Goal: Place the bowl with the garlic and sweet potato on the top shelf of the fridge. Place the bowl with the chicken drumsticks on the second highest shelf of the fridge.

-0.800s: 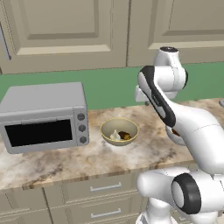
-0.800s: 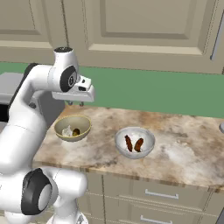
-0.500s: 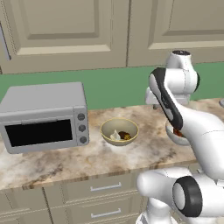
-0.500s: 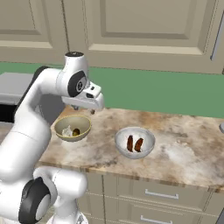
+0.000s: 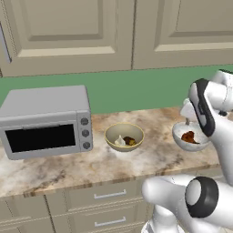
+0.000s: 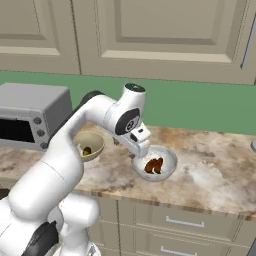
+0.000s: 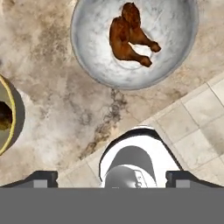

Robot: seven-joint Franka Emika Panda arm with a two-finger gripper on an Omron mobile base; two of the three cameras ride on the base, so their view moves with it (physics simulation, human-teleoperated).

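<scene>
Your gripper [image 7: 111,177] hangs spread wide, holding nothing; white bowl [image 7: 175,57] with chicken drumsticks [image 7: 130,34] at 12 o'clock.

text: none readable | labels, brands, numbers, signs: none | grey box-shaped toaster oven [image 5: 45,120] with dark glass door: three round knobs down its front, no legible markings beside them | beige panelled wall cabinets [image 6: 150,35]: plain fronts | speckled beige stone tabletop [image 5: 54,166]: bare of any print

White arm bent fwd, gripper [image 6: 141,143] pointing down, jaws wide open
</scene>
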